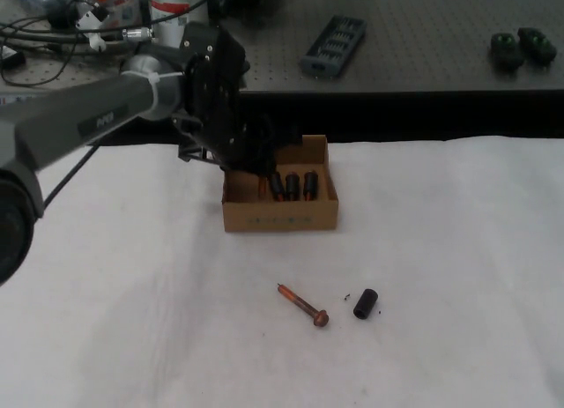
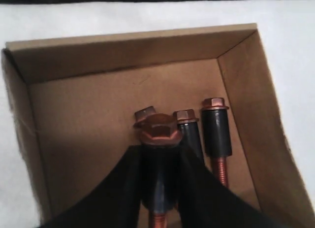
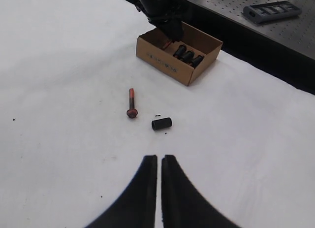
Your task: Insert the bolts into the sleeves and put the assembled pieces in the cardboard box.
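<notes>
**High view.** The left end effector is found above the cardboard box, which stands on the white-covered counter. This posture is judged to serve the delivery of a piece. Finished pieces are laid side by side in the box, below the end effector. A loose bolt and a loose sleeve are noted on the counter, near each other but apart, and well clear of the box. One pair is judged to be unassembled.

**Left wrist view.** An assembled piece is clamped by its sleeve between the fingers, with its head pointing up, above the box. Contact with the floor has not been made. The other finished pieces lie below it, toward one wall.

**Right wrist view.** The right end effector is drawn to a narrow slit, and nothing is held. The loose bolt and loose sleeve lie ahead of it, untouched, between it and the box.
</notes>
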`<control>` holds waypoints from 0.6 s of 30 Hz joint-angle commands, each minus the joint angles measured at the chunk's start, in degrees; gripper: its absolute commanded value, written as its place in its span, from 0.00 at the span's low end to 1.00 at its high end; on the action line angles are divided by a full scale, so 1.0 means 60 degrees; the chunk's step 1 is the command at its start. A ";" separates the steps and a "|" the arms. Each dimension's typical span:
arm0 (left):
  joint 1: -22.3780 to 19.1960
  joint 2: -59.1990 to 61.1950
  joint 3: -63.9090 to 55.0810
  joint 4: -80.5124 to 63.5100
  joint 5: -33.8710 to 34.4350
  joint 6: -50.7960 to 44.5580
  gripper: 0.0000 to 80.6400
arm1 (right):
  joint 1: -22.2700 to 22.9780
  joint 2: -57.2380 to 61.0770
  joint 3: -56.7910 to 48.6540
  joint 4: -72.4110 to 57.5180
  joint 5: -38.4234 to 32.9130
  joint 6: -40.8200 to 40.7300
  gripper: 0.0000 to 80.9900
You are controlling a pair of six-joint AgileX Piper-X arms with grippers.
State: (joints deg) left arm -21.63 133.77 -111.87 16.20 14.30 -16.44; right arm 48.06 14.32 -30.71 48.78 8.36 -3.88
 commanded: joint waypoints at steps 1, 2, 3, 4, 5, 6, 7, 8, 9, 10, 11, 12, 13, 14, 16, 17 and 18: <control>-0.0005 0.0120 -0.0120 -0.0175 0.0022 -0.0068 0.01 | 0.0006 -0.0073 -0.0043 0.0052 0.0018 0.0066 0.05; -0.0005 0.0149 -0.0120 -0.0219 0.0022 -0.0068 0.01 | 0.0006 -0.0073 -0.0043 0.0052 0.0018 0.0066 0.05; -0.0005 0.0195 -0.0120 -0.0227 0.0022 -0.0068 0.01 | 0.0006 -0.0073 -0.0043 0.0052 0.0018 0.0066 0.05; -0.0005 0.0227 -0.0120 -0.0263 0.0022 -0.0068 0.01 | 0.0006 -0.0073 -0.0043 0.0052 0.0018 0.0066 0.05; -0.0005 0.0257 -0.0120 -0.0259 0.0022 -0.0068 0.01 | 0.0006 -0.0073 -0.0043 0.0052 0.0018 0.0066 0.05; -0.0005 0.0280 -0.0120 -0.0259 0.0022 -0.0068 0.01 | 0.0006 -0.0073 -0.0043 0.0052 0.0018 0.0066 0.05; -0.0005 0.0317 -0.0120 -0.0259 0.0022 -0.0068 0.01 | 0.0006 -0.0073 -0.0043 0.0052 0.0018 0.0066 0.05; -0.0005 0.0334 -0.0120 -0.0259 0.0022 -0.0068 0.01 | 0.0006 -0.0073 -0.0043 0.0052 0.0018 0.0066 0.05; -0.0005 0.0353 -0.0120 -0.0259 0.0022 -0.0068 0.01 | 0.0006 -0.0073 -0.0043 0.0052 0.0018 0.0066 0.05; -0.0005 0.0353 -0.0120 -0.0241 0.0022 -0.0068 0.01 | 0.0006 -0.0073 -0.0043 0.0052 0.0018 0.0066 0.05; -0.0005 0.0353 -0.0120 -0.0223 0.0022 -0.0068 0.01 | 0.0006 -0.0073 -0.0043 0.0071 0.0018 0.0066 0.05; -0.0005 0.0353 -0.0120 -0.0223 0.0022 -0.0068 0.01 | 0.0006 -0.0073 -0.0043 0.0076 0.0018 0.0066 0.05; -0.0005 0.0353 -0.0120 -0.0225 0.0022 -0.0068 0.01 | 0.0006 -0.0073 -0.0043 0.0101 0.0018 0.0066 0.05; -0.0005 0.0353 -0.0120 -0.0225 0.0064 -0.0068 0.01 | 0.0006 -0.0073 -0.0043 0.0105 0.0018 0.0066 0.05; -0.0005 0.0353 -0.0120 -0.0225 0.0318 -0.0068 0.08 | 0.0006 -0.0073 -0.0043 0.0105 0.0018 0.0066 0.05; -0.0005 0.0353 -0.0120 -0.0225 0.0384 -0.0068 0.13 | 0.0006 -0.0073 -0.0043 0.0105 0.0018 0.0066 0.05; -0.0005 0.0353 -0.0120 -0.0225 0.0448 -0.0068 0.19 | 0.0006 -0.0073 -0.0043 0.0105 0.0018 0.0066 0.05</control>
State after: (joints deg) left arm -21.63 135.90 -111.87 14.85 15.70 -16.44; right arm 48.06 14.32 -30.71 49.40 8.36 -3.66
